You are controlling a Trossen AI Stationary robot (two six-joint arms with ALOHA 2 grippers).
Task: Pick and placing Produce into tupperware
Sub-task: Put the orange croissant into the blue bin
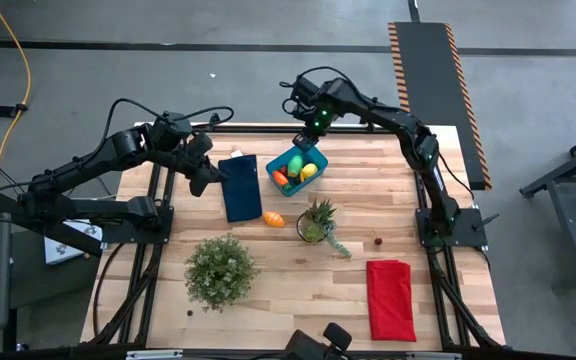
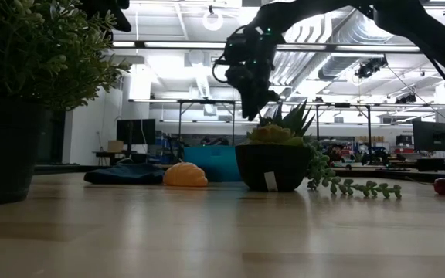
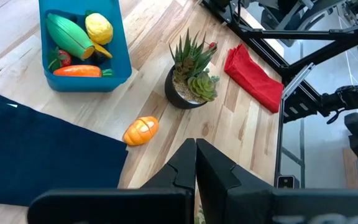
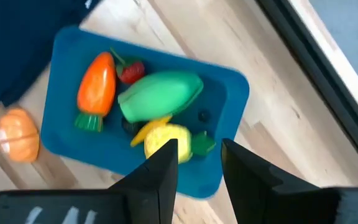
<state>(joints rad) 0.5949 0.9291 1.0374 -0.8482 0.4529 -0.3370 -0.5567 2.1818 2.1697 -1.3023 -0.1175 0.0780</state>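
The right claw (image 1: 311,133) hangs directly over the tupperware (image 1: 277,162), its fingers parted with nothing between them. In the tub already lie the green oval (image 4: 160,94), the carrot (image 4: 96,82), the lemon (image 4: 166,139) and a small red piece (image 4: 131,70). What is left of the produce, judging by how things lie, is a small dark red piece right of the spiky plant, and the orange oval (image 1: 274,219), which sits on the bare table (image 1: 408,200) nearer than the tub and slightly to its left, just beside the right near corner of the dark blue cloth (image 1: 240,188) and left of the spiky plant in its pot (image 1: 315,222).

From the right claw, that fruit lies toward the near side, past the tub's near wall. Its long axis runs roughly left to right in the high view. The left claw (image 1: 201,183), shut and empty, hovers at the cloth's left edge, about as close to the fruit as the right one, so either arm could plausibly take it.

The table is pale wooden planks, also carrying a bushy plant (image 1: 220,270) and a red cloth (image 1: 391,298) toward the near side. Beyond it, the low view shows a workshop hall with desks and monitors.
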